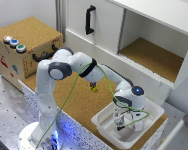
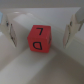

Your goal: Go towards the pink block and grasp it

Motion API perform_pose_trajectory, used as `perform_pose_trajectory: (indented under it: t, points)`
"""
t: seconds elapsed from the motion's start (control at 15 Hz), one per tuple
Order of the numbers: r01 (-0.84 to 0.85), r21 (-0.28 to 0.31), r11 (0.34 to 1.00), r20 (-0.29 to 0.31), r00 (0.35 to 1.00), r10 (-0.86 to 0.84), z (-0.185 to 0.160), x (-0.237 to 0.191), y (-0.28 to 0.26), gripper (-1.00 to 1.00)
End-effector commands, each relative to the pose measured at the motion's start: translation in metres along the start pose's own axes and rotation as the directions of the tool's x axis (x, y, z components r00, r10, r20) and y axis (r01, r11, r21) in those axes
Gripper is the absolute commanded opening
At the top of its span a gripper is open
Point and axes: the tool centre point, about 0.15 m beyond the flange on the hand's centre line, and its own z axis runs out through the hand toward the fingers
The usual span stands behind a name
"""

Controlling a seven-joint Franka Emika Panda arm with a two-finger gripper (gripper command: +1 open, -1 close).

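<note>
pink block (image 2: 40, 39) | between open claw (image 2: 42, 31) fingers | untouched

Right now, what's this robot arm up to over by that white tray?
The single Panda arm has reached down into the white tray at the exterior view's right. Its pincer is open, with one finger on each side of the pink block, a small cube with dark markings on its faces. The fingers do not seem to touch it yet, so the block is bracketed but not gripped. A small yellow object lies apart on the cork surface.
</note>
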Motion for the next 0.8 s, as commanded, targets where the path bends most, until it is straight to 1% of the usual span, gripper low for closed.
perform_pose_trajectory:
  t: [0.0, 0.07, 0.2, 0.27, 0.33, 0.53, 0.67, 0.73]
  points:
    - [-0.002, 0.03, 1.0, 0.039, 0.999, 0.001, 0.031, 0.037, -0.002, -1.0]
    - [0.004, 0.027, 1.0, 0.03, 1.0, -0.005, 0.032, 0.041, -0.004, -1.0]
    - [0.034, 0.001, 0.999, 0.015, 0.999, -0.034, 0.03, 0.047, -0.01, -1.0]
    - [0.047, 0.004, 0.999, 0.01, 0.999, -0.047, 0.027, 0.047, -0.014, -1.0]
    - [0.064, 0.019, 0.998, -0.012, 0.998, -0.064, 0.016, 0.044, -0.02, -1.0]
    - [0.109, 0.097, 0.989, -0.092, 0.991, -0.1, -0.032, 0.025, -0.043, -1.0]
    - [0.185, 0.178, 0.967, -0.179, 0.972, -0.153, -0.086, 0.004, -0.07, -1.0]
    - [0.263, 0.204, 0.943, -0.215, 0.952, -0.219, -0.113, -0.009, -0.093, -1.0]
